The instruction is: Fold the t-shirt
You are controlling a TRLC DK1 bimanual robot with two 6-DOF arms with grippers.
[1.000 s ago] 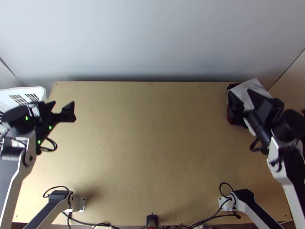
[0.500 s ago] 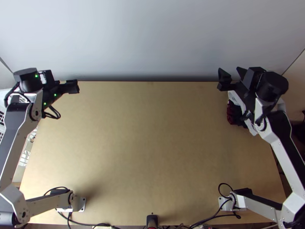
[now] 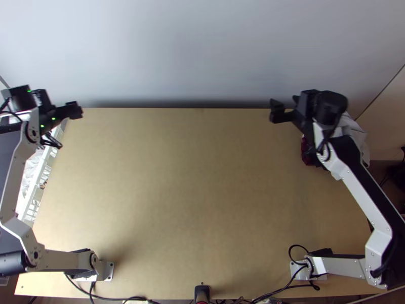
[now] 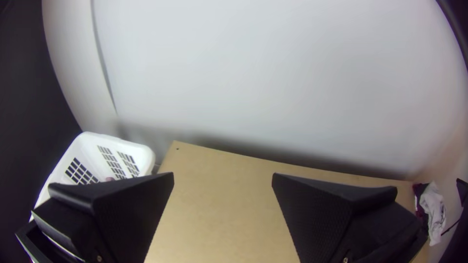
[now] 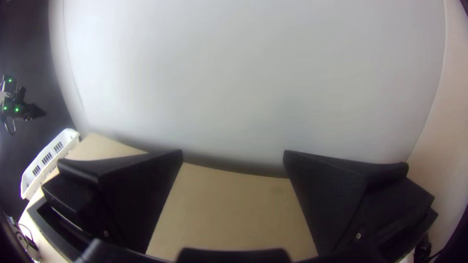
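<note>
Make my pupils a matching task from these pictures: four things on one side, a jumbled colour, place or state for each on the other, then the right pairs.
Things
1. Basket
2. Dark red cloth
3. Left gripper
4. Table

Descriptions
A. Open, near the far left corner in the top view
B. Light brown wood
C. White, with rows of slots in its walls
D. Near the far right corner, beside pale cloth

Right pairs: 1-C, 2-D, 3-A, 4-B
</note>
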